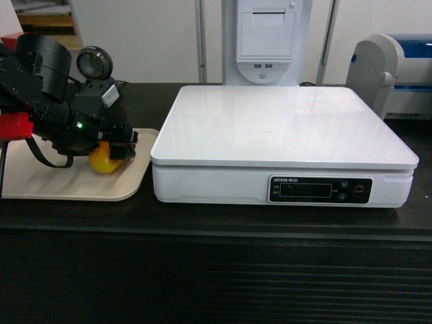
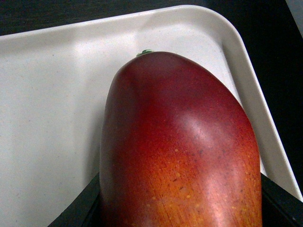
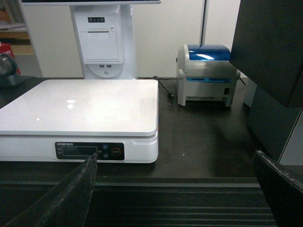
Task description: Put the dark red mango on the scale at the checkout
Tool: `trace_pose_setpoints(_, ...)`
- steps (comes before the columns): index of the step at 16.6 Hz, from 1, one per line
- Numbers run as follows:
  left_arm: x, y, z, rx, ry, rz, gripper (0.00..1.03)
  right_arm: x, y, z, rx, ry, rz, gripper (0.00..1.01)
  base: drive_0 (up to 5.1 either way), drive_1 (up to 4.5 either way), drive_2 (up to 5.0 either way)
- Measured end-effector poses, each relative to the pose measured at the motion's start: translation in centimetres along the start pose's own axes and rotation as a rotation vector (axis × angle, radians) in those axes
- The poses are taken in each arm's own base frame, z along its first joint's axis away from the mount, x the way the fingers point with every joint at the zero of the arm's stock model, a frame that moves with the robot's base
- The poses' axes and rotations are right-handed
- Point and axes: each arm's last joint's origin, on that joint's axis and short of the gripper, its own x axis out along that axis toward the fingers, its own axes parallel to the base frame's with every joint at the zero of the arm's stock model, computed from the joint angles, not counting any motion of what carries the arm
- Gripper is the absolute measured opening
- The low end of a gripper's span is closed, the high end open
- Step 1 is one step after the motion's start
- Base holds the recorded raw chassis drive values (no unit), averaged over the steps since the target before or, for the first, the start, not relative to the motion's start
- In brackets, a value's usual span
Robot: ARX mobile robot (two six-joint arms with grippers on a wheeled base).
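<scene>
The dark red mango (image 2: 175,142) lies lengthwise on the beige tray (image 2: 47,94), its red end and green stem nub pointing away from the camera. My left gripper (image 2: 180,198) is shut on it, a black finger pressed against each side. In the head view only the mango's yellow-orange end (image 1: 101,162) shows under the left gripper (image 1: 111,148), low over the tray (image 1: 40,182). The white scale (image 1: 283,125) stands right of the tray on the black checkout (image 1: 216,270), its top bare. My right gripper (image 3: 175,189) hangs open in front of the checkout's ribbed front (image 3: 189,203), right of the scale (image 3: 80,106).
A white receipt kiosk (image 1: 266,34) stands behind the scale. A blue-lidded label printer (image 1: 395,64) sits at the back right. A round scanner (image 1: 93,62) is behind the tray. A dark cabinet (image 3: 270,47) rises at the right in the right wrist view.
</scene>
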Motion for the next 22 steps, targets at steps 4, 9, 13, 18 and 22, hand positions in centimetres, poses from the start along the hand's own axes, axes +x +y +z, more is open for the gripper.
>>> trace_pose_setpoints(4, -1.9, -0.7, 0.0, 0.069, -0.047, 0.024, 0.64, 0.0, 0.0, 0.0, 0.0, 0.0, 0.0, 0.98, 0.0, 0.0, 0.0)
trace_pose_setpoints(9, -9.7, -3.6, 3.2, 0.187, -0.246, -0.014, 0.64, 0.0, 0.0, 0.0, 0.0, 0.0, 0.0, 0.98, 0.0, 0.0, 0.0)
trace_pose_setpoints(13, -11.9, -7.5, 4.9, 0.282, -0.325, -0.121, 0.64, 0.0, 0.0, 0.0, 0.0, 0.0, 0.0, 0.98, 0.0, 0.0, 0.0)
trace_pose_setpoints(18, -11.2, -12.1, 7.5, 0.39, -0.349, -0.24, 0.64, 0.0, 0.0, 0.0, 0.0, 0.0, 0.0, 0.98, 0.0, 0.0, 0.0)
trace_pose_setpoints(22, -8.1, -16.0, 7.7, 0.436, -0.283, -0.335, 0.64, 0.0, 0.0, 0.0, 0.0, 0.0, 0.0, 0.98, 0.0, 0.0, 0.0)
